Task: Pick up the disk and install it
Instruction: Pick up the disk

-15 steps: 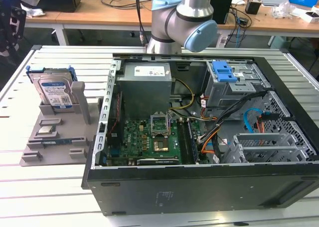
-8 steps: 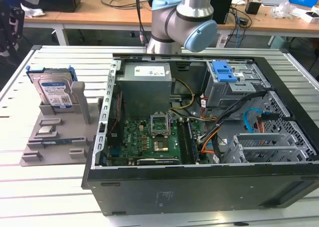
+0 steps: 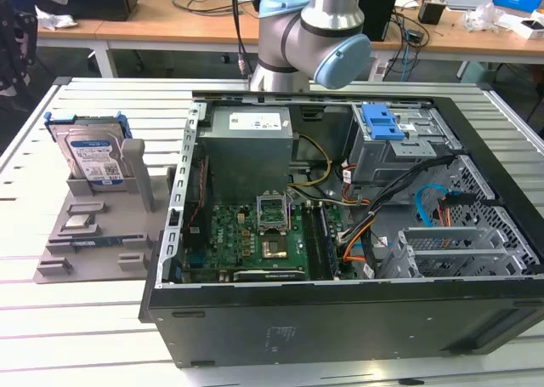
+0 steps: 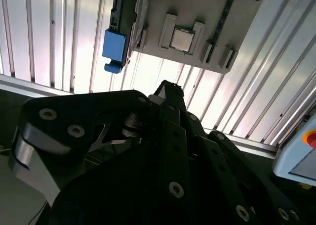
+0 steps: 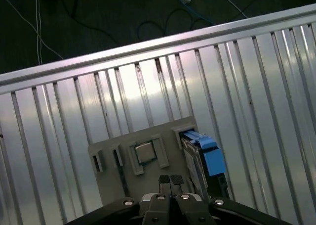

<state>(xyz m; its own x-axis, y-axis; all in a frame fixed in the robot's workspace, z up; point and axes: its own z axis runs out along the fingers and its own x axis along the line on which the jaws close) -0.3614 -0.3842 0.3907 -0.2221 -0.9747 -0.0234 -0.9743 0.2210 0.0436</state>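
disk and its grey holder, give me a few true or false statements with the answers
1. The disk stands upright in the grey holder, outside the computer case. True.
2. The gripper grips the disk. False: in the first wrist view it hangs above the holder, holding nothing, apart from the disk.
3. The holder lies on the exterior view's right of the case. False: it lies on the left.
4. A square metal chip sits in a recess of the holder. True.
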